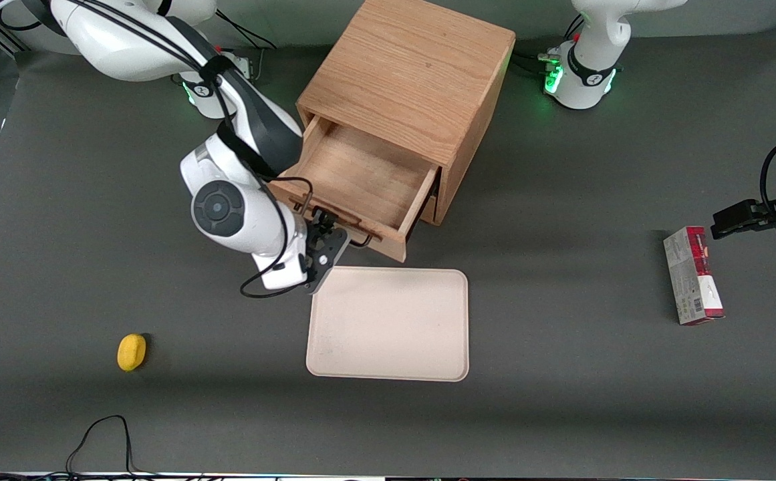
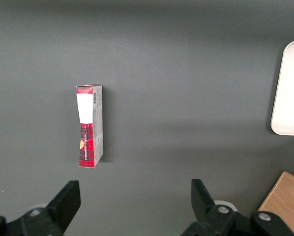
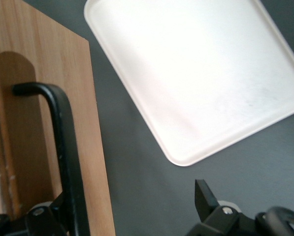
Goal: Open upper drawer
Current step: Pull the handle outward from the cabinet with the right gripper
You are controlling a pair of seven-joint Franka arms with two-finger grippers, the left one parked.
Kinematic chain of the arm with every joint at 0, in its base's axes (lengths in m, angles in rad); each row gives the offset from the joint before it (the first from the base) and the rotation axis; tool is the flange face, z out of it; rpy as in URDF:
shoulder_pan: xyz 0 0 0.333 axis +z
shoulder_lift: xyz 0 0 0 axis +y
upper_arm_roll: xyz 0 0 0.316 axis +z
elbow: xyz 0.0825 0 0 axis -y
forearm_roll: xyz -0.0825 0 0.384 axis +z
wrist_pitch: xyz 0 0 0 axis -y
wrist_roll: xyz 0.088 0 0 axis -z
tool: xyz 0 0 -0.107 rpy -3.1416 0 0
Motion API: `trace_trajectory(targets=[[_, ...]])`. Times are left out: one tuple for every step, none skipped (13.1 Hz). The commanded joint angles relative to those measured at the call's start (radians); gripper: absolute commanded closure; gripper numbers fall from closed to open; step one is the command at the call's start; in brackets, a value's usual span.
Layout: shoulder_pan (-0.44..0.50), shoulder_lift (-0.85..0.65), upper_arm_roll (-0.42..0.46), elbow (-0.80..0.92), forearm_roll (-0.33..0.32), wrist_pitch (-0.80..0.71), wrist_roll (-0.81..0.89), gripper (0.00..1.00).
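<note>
The upper drawer [image 1: 361, 180] of the light oak cabinet [image 1: 408, 67] stands pulled well out, and its inside is bare wood. Its thin black bar handle [image 1: 361, 240] is on the front panel, nearest the front camera. My right gripper [image 1: 324, 244] is at that handle with its fingers spread wide. In the right wrist view the handle [image 3: 63, 132] runs along the drawer front [image 3: 38, 88] close by one finger [image 3: 63, 209]. The other finger [image 3: 203, 196] is far apart over the grey table, so the gripper [image 3: 134, 204] is open and clamps nothing. The lower drawer is mostly hidden under the upper one.
A cream tray [image 1: 388, 324] lies just in front of the open drawer, nearer the front camera, and also shows in the right wrist view [image 3: 196, 73]. A yellow object [image 1: 132, 351] lies toward the working arm's end. A red box [image 1: 693, 275] lies toward the parked arm's end.
</note>
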Motion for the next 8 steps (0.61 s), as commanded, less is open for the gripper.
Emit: trace_trajectory(targets=[[0.005, 0.032, -0.025, 0.084, -0.026, -0.032, -0.017, 0.00], [0.006, 0.042, -0.042, 0.096, -0.026, -0.032, -0.017, 0.00], [0.005, 0.047, -0.045, 0.107, -0.028, -0.032, -0.017, 0.00], [0.005, 0.056, -0.046, 0.121, -0.029, -0.032, -0.017, 0.00], [0.003, 0.062, -0.054, 0.135, -0.031, -0.032, -0.017, 0.00], [0.003, 0.070, -0.069, 0.146, -0.029, -0.032, -0.017, 0.00], [0.003, 0.075, -0.075, 0.159, -0.031, -0.032, -0.026, 0.00], [0.003, 0.082, -0.077, 0.170, -0.031, -0.032, -0.062, 0.00]])
